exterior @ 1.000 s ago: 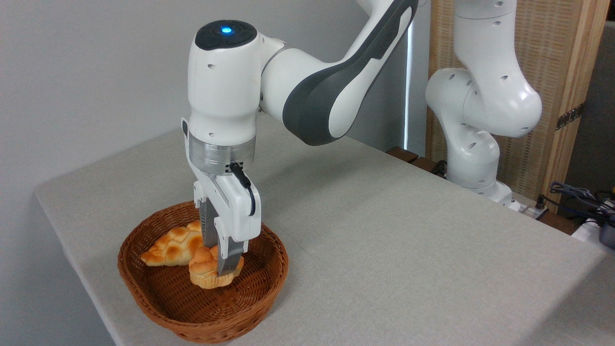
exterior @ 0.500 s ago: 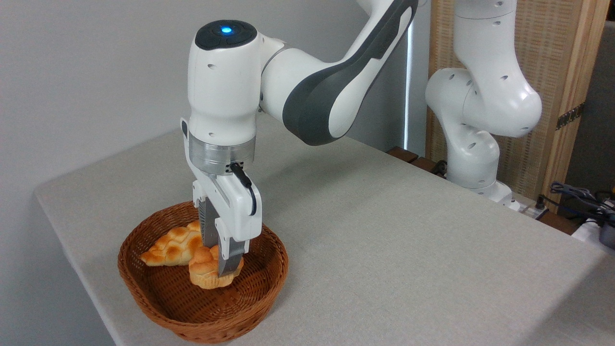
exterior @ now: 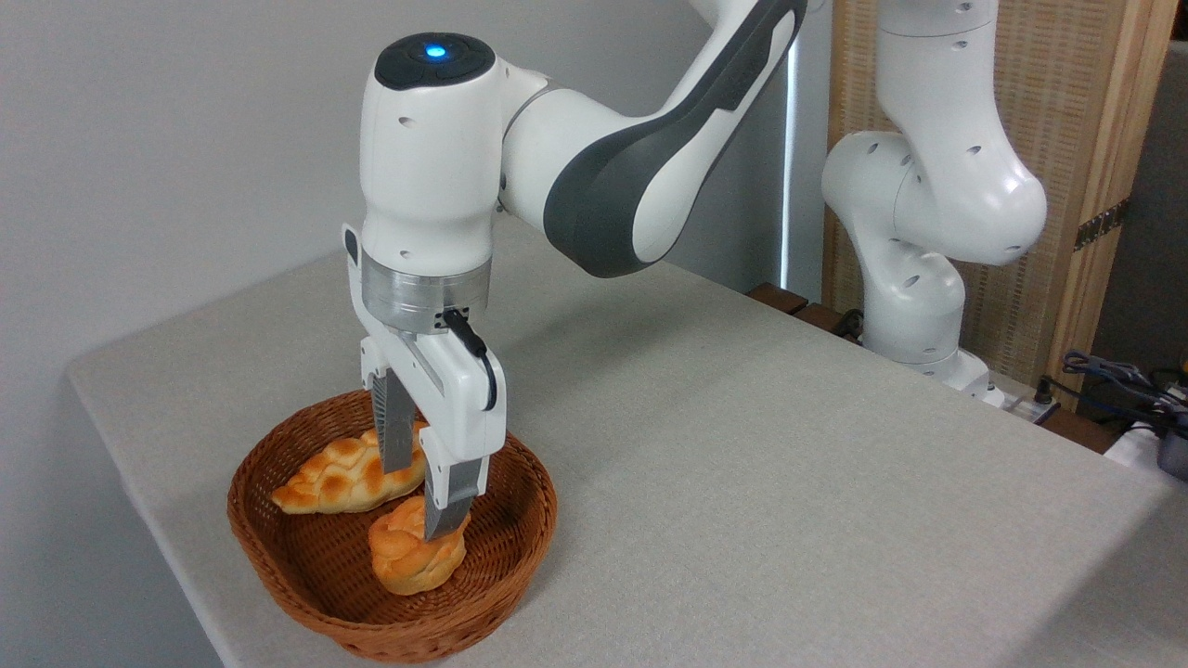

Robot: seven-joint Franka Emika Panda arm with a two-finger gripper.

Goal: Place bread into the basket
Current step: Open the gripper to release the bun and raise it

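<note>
From the fixed camera, we are looking at the bread [exterior: 413, 555] sitting on the floor of the basket [exterior: 278, 547], which is standing near the front left corner of the counter [exterior: 742, 482]. The gripper [exterior: 419, 496] is hanging just above the bun with its jaws spread and pinching nothing; the nearer finger is overlapping the bun's top in the picture, so we cannot tell whether it is touching. A long braided loaf [exterior: 339, 478] is lying just behind the bun, also in the basket. We are judging the bun light and somewhat yielding, with a knotted top that could slip; the paler sides below the knots are looking like the surest place to take hold.
</note>
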